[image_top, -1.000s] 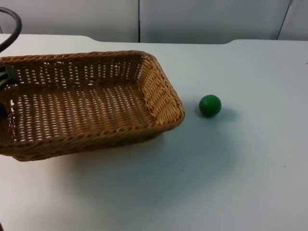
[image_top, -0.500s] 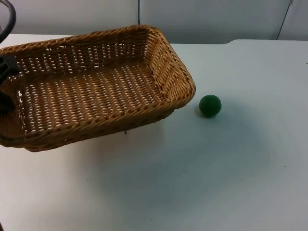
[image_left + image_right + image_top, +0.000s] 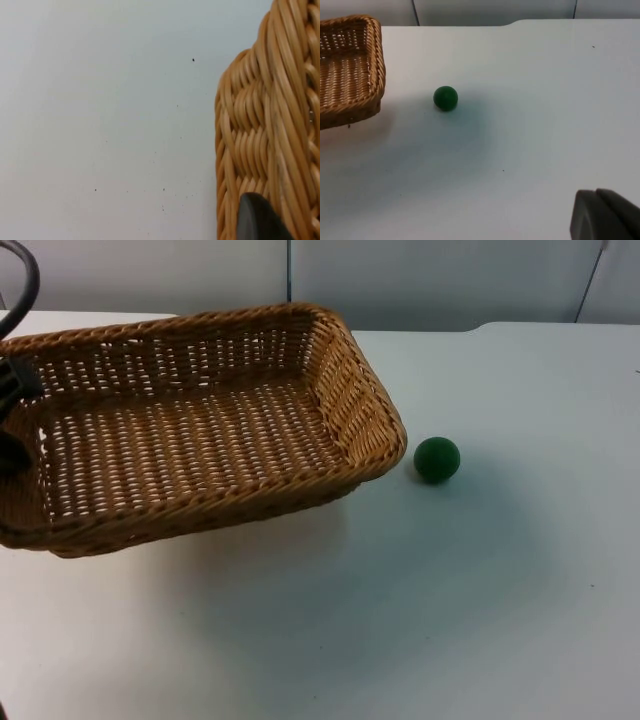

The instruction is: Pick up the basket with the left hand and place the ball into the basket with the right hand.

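Note:
The brown wicker basket (image 3: pixel 200 430) hangs above the white table, tilted a little, with nothing inside it. My left gripper (image 3: pixel 12 420) is shut on its left short rim. That woven rim (image 3: pixel 265 125) fills one side of the left wrist view, with a black fingertip (image 3: pixel 257 220) pressed against it. The green ball (image 3: pixel 437 459) lies on the table just right of the basket's right end, not touching it. From the right wrist the ball (image 3: pixel 445 98) sits far ahead, beside the basket's corner (image 3: pixel 367 65). My right gripper (image 3: pixel 602 215) waits well back from the ball.
The grey partition wall (image 3: pixel 400 280) closes off the table's far edge. Bare white table top (image 3: pixel 450 600) stretches in front of and to the right of the ball. The basket's shadow falls on the table beneath it.
The basket has risen off the table and shifted right toward the ball, then its far end settled slightly lower. The ball has stayed put.

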{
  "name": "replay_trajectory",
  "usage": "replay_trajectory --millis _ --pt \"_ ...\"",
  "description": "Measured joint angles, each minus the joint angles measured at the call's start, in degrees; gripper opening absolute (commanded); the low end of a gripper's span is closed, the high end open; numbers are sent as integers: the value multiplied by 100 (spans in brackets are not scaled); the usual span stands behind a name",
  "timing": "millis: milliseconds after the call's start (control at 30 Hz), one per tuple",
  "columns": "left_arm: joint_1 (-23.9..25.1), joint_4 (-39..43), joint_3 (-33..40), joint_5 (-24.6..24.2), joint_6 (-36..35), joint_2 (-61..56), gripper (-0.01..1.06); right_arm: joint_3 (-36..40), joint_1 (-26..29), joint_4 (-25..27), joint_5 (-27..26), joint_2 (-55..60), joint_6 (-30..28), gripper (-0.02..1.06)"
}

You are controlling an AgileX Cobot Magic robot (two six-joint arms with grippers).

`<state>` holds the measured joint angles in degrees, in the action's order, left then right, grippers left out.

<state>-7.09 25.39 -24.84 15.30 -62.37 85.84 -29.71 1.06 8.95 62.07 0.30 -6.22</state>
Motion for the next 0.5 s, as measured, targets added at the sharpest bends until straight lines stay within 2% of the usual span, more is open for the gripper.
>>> replay_trajectory --millis 500 --pt "0 0 0 0 0 0 0 0 0 0 0 0 0 0"
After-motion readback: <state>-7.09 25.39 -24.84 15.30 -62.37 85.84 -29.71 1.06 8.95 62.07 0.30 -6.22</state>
